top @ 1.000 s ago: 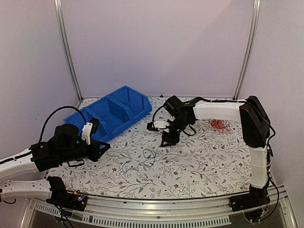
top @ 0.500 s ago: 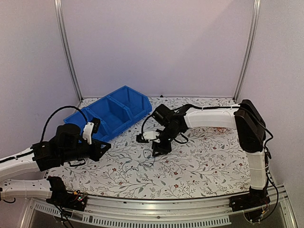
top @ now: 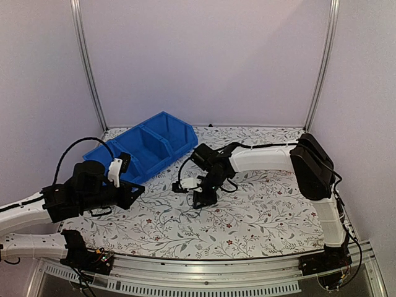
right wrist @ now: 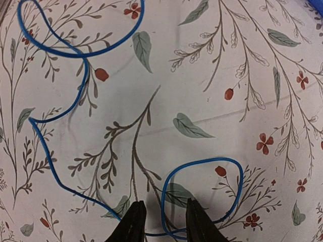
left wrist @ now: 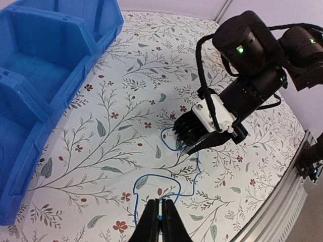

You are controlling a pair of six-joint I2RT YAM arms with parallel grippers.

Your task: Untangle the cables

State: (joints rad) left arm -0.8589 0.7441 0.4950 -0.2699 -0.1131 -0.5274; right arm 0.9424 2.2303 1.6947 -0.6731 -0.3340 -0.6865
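The right gripper [right wrist: 165, 204] is partly spread, low over the flowered table [right wrist: 212, 75]. A strand of the blue cable [right wrist: 202, 161] runs between its fingers, and the cable's loops trail off toward 9 o'clock. The left gripper [left wrist: 159, 202], pressed together, pinches the same cable. It sits at 9 o'clock from the right one. A blue bin [top: 145, 145] is at the table's 10 o'clock.

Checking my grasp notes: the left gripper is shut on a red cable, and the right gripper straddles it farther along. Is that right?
Only the colour is wrong: the cable is blue, not red, as the left wrist view shows. The left gripper is shut on it, and the right gripper straddles it farther along.
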